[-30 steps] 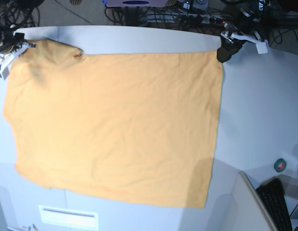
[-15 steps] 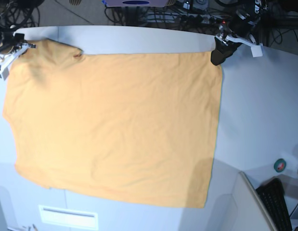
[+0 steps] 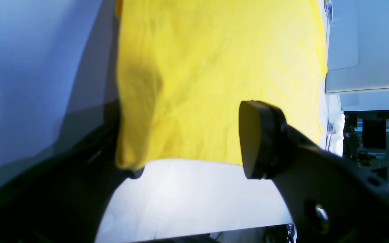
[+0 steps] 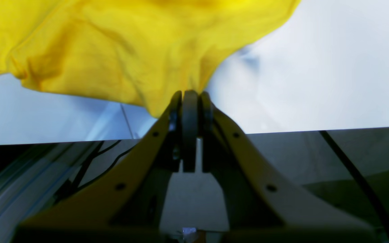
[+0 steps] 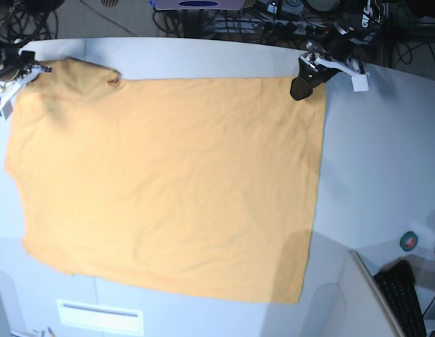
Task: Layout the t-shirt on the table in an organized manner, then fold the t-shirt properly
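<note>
Since the earlier frames, the left gripper point(image 5: 299, 88) had slid inward along the far edge over the t-shirt point(image 5: 168, 182), jaws apart, holding nothing. The shirt lay spread flat on the table point(image 5: 379, 161). The right gripper point(image 4: 190, 98) pinched its shoulder corner.

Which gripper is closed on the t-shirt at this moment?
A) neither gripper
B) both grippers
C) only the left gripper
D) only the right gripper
D: in the right wrist view the right gripper has its jaws shut on a pinch of the t-shirt, while in the left wrist view the left gripper stands open, with the cloth edge only lying between its fingers.
</note>
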